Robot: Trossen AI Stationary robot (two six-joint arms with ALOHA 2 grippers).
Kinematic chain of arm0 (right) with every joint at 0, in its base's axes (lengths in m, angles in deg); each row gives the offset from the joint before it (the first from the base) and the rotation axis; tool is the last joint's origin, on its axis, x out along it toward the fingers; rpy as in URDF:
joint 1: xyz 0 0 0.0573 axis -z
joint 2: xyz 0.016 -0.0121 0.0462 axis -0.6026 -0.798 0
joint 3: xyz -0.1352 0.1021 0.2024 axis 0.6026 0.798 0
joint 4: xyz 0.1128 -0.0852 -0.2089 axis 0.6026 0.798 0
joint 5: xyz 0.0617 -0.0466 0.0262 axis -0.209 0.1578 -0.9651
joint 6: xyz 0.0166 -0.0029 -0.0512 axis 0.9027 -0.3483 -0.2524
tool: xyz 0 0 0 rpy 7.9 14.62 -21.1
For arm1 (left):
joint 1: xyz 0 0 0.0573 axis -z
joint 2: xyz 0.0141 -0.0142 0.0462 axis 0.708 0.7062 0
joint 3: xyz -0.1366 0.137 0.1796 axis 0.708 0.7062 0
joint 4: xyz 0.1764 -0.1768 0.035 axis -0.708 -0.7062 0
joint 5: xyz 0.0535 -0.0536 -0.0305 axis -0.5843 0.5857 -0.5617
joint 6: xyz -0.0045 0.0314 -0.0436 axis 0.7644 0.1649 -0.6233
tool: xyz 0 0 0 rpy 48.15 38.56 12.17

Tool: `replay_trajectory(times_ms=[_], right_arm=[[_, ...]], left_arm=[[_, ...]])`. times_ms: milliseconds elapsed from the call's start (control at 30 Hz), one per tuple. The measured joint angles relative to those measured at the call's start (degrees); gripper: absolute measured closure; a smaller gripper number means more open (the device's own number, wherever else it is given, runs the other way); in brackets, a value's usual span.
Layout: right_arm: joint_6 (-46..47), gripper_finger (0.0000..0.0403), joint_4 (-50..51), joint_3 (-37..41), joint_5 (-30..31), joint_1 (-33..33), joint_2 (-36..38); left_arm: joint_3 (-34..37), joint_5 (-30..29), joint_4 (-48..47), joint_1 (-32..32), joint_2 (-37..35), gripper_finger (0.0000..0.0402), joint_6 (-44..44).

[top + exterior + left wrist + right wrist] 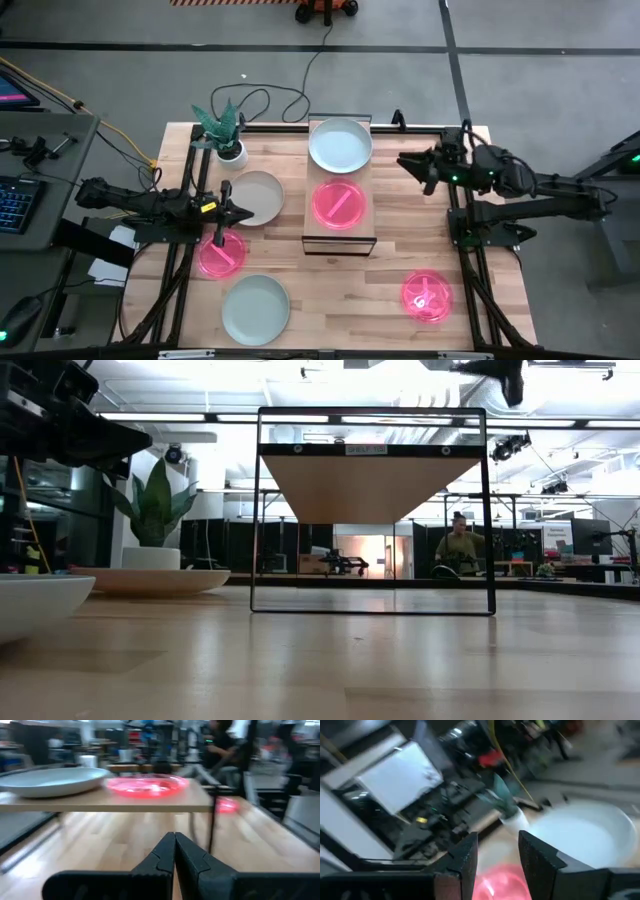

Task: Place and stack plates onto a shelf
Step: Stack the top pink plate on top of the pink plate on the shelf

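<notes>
Near the bottom of the high view sits a pale plate [255,309], left of center. Going from the left, the left gripper [226,211] hangs at mid left, over the gap between a pink plate [221,254] and another pale plate [256,197]. Its fingers [165,857] are pressed together and hold nothing. A small plant [225,130] stands at upper left.

In the middle is the shelf [341,238]. It has a pale plate [340,144] at its top end and a pink one [339,205] just below it. So two plates are up, side by side, and four wait on the table [380,300]. A last pink plate [427,296] lies at lower right.

At upper right, the right gripper [418,166] floats beside the shelf, fingers [536,862] a little apart and empty.

My guess is the robot is between plates, about to pick the next one. The left gripper would need to open, drop to a plate rim, and grab it.

The low view shows the shelf is raised on a thin black frame [372,510], which you cannot tell from above. It does not show the plates on top. The left wrist view shows them from the side. The right wrist view is blurry, so what lies past the fingers is probably the shelf plates and the plant.
</notes>
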Motion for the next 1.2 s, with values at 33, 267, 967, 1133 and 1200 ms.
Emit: replay_trajectory(times_ms=[33, 267, 967, 1133, 1200], right_arm=[[-1.27, 0.0277, -1.91, 0.0, -0.02, 0.0, -0.11], [-2.29, 0.0277, -5.28, 0.0, -0.09, 0.0, -0.64], [-2.04, 0.0277, -5.37, 0.0, 0.24, 0.0, -1.31], [-1.02, 0.0277, -5.37, 0.0, 0.45, 0.0, -1.29], [-1.0, 0.0277, -5.36, 0.0, 0.44, 0.0, -1.29]], left_arm=[[0.0, -2.08, 0.39, 0.0, 0.0, 0.0401, -0.04], [-0.01, -7.25, 1.61, -0.04, -0.02, 0.0401, -4.47], [-8.44, -9.03, 26.25, -1.64, 3.7, 0.04, -22.98], [-29.93, 1.01, -14.18, -1.99, 17.5, 0.0377, -26.81], [-38.18, 5.56, -30.07, -1.98, 24.11, 0.0357, -26.85]])
